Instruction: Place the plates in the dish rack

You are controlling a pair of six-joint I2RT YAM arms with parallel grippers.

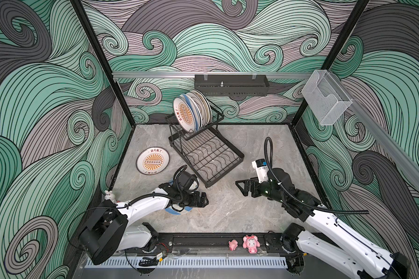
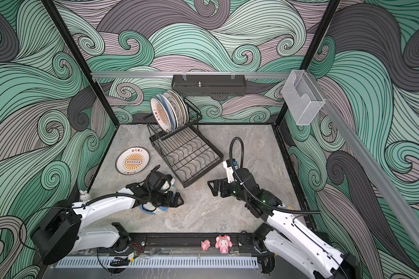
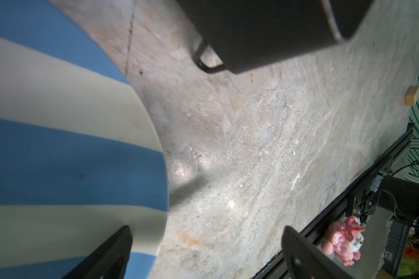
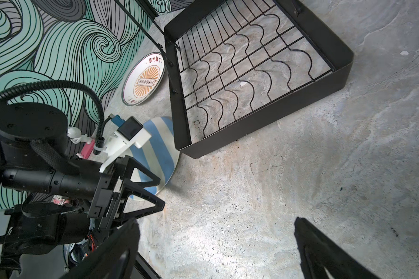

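Left jaws spread wide, tipped over the rim of the round blue-and-cream striped ceramic plate [image 4: 160,145], one side above the glaze, the other out past the edge. To me that's a set-up to pinch the rim, since a flat plate offers no other hold. Contact, I can't call. That plate lies flat just beside the near-left corner of the black wire two-tier dish rack [image 1: 225,172], so there's little slack against the tray wall. Right jaws are wide too, and empty, well above the grey marbled surface [image 1: 228,210] in front of the rack, with plenty of open room there. A round cream plate with an orange sunburst [image 1: 153,160] lies flat left of the rack, apart from it. In the rack's raised basket a row of plates [image 1: 192,110] stands on edge, held upright by the slots. The wavy-wire tray below is bare.
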